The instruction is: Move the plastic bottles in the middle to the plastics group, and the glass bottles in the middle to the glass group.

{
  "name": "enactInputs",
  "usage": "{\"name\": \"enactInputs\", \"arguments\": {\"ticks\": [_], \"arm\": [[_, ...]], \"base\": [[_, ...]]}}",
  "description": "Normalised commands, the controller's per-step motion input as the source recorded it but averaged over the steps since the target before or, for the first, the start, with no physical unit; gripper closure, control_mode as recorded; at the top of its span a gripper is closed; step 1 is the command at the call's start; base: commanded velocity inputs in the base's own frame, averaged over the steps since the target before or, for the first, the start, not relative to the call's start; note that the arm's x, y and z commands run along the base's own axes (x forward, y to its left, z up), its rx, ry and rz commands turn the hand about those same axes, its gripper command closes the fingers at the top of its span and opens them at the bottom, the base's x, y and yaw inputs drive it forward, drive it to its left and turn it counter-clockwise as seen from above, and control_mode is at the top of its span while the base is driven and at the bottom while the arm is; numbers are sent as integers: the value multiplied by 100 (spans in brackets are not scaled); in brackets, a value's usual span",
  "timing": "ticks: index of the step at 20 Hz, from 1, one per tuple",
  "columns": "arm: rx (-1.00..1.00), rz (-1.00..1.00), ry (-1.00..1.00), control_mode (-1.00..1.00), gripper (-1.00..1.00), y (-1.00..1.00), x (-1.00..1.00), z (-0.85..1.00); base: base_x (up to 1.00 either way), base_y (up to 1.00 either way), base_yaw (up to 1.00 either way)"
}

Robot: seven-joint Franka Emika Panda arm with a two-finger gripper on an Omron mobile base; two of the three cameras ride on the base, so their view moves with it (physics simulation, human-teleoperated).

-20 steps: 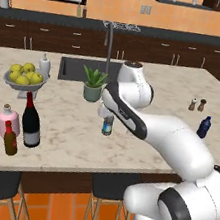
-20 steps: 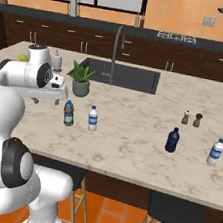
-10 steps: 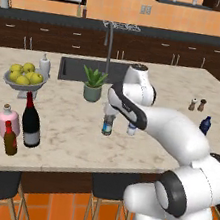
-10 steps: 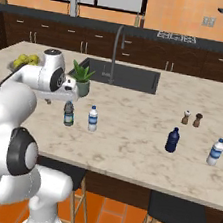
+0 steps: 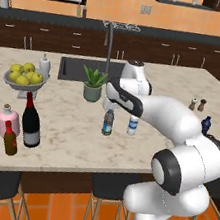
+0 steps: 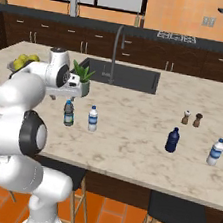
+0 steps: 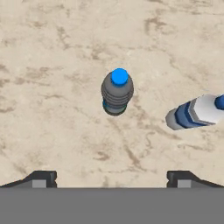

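Two small plastic bottles stand mid-counter, the left one [image 5: 108, 122] [image 6: 69, 113] [image 7: 117, 92] grey with a blue cap and the right one [image 5: 133, 125] [image 6: 92, 118] [image 7: 197, 113] clear with a blue label. My gripper [image 6: 71, 95] [image 7: 111, 178] hovers open just above the left one, fingers wide apart and holding nothing. The tall wine bottle [image 5: 31, 121] stands at the left beside the pink bottle [image 5: 8, 120] and the small brown bottle [image 5: 10, 138]. Far right stand the dark blue bottle [image 5: 206, 125] [image 6: 172, 140] and a clear bottle [image 6: 215, 152].
A potted plant [image 5: 93, 85] stands just behind the middle bottles, in front of the sink [image 5: 83, 69]. A fruit bowl [image 5: 24, 75] and white soap dispenser [image 5: 45, 65] are back left. Salt and pepper shakers [image 6: 191, 118] stand near the dark blue bottle.
The hand has shifted only slightly and now hangs over the left water bottle. The bottles have not moved.
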Motion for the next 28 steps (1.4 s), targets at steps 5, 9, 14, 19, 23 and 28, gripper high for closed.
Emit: {"name": "enactInputs", "arguments": {"ticks": [5, 9, 14, 19, 23, 28], "arm": [[0, -1, 1, -100, -100, 14, 32, -32], [0, -1, 2, -100, -100, 2, 39, -46], [0, 0, 3, -100, -100, -3, 32, -34], [0, 0, 4, -100, -100, 0, 23, -22], [0, 0, 0, -100, -100, 2, 23, -16], [0, -1, 0, -100, -100, 14, 25, -16]], "base": [[0, 0, 0], [0, 0, 0], [0, 0, 0], [0, 0, 0], [0, 0, 0], [0, 0, 0]]}}
